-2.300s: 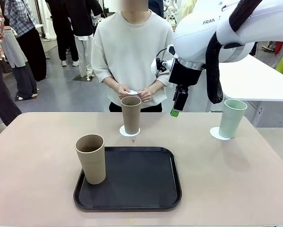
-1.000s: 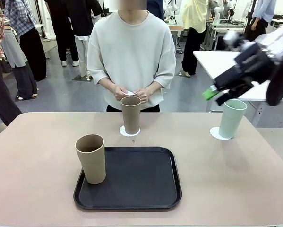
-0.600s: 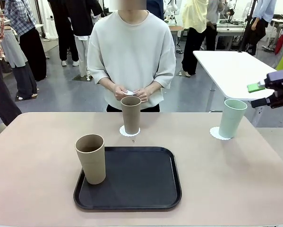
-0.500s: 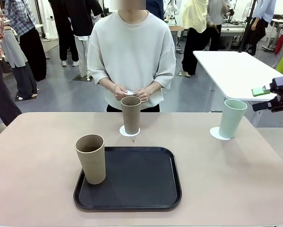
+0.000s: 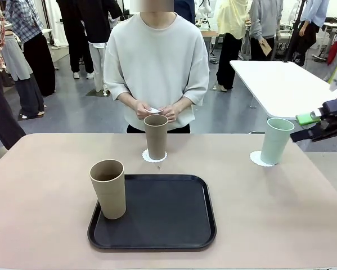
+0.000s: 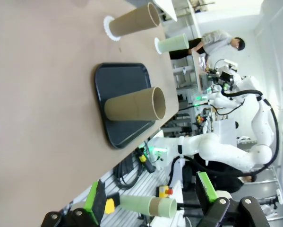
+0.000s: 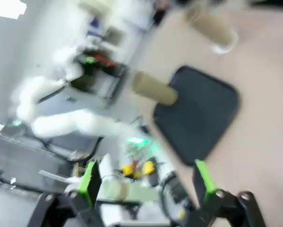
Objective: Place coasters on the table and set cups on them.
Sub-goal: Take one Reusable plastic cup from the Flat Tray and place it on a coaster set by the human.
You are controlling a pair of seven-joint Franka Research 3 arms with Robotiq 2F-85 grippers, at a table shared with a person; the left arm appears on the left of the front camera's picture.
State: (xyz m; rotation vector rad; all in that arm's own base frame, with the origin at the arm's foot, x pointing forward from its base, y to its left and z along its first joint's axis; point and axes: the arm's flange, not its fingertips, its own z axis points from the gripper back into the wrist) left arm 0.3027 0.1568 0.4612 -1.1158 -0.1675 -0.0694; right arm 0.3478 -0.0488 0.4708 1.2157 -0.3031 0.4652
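on the table [image 5: 269, 219], at its far side, the brown cup [image 5: 156, 136] stands on one coaster [image 5: 145, 156] and the mint cup [image 5: 277, 140] on another coaster [image 5: 254, 160]. the tan cup [image 5: 108, 188] stands on the black tray [image 5: 168, 216]. the person's hands [image 5: 145, 108] hold a third coaster [image 5: 157, 109]. the right gripper [image 5: 304, 127] hangs wide and empty beside the mint cup; the left gripper [image 6: 150, 195] is wide and empty too.
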